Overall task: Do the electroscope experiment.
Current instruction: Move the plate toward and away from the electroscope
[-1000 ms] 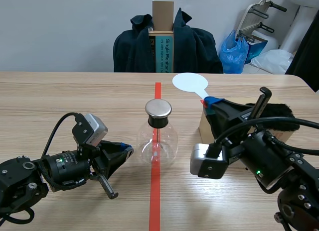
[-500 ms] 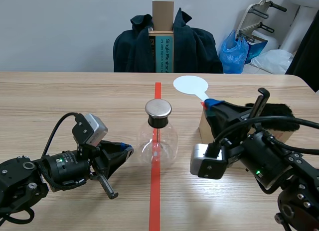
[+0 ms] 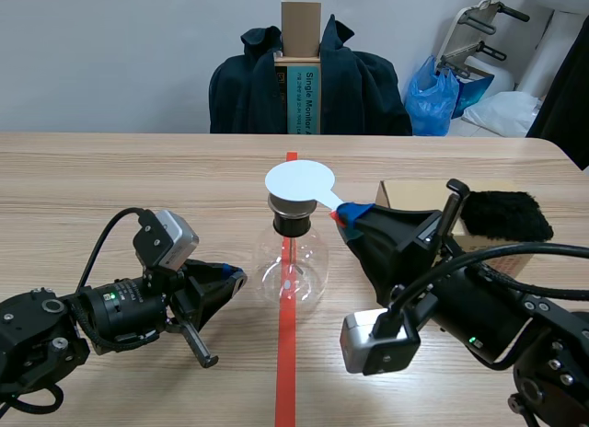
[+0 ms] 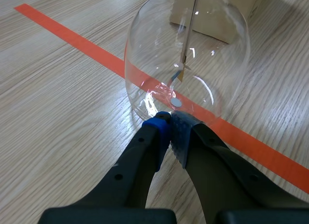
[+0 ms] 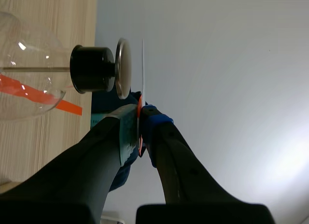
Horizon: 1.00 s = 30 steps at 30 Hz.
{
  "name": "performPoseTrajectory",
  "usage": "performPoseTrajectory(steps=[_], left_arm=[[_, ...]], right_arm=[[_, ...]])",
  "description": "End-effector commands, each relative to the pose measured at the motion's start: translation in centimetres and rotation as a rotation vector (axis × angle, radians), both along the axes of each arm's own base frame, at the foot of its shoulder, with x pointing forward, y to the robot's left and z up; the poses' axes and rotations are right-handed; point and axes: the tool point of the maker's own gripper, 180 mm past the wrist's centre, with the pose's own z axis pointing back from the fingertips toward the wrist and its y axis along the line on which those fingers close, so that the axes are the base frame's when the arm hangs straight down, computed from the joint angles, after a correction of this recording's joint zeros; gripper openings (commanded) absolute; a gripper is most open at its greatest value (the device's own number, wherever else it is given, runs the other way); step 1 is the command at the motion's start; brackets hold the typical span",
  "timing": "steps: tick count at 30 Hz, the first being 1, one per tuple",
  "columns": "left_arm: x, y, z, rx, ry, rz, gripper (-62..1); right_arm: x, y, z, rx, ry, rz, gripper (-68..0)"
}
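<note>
The right tool (image 3: pixel 347 213), clamped on the disc (image 3: pixel 299 180), needed to ease it flat onto the cap (image 3: pixel 287 206); the left tool (image 4: pixel 170 132) was closed and empty.

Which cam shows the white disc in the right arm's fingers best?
Scene view: the white disc is seen face-on, held by the right gripper just above the electroscope's metal cap. The right wrist view shows it only edge-on, a thin line beside the cap. The left wrist view does not show it.
</note>
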Motion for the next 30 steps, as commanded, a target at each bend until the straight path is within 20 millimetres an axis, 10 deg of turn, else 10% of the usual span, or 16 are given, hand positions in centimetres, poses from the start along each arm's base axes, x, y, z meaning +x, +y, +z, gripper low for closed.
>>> performPoseTrajectory(steps=[1, 30], left_arm=[[1.0, -0.6, 1.7, -0.037, -0.045, 0.0, -57.7], [1.0, -0.6, 1.7, -0.037, -0.045, 0.0, -57.7]], right_arm=[[0.4, 0.0, 1.2, 0.009, -0.041, 0.01, -66.9], [1.5, -0.9, 1.2, 0.013, -0.039, -0.071, -66.9]])
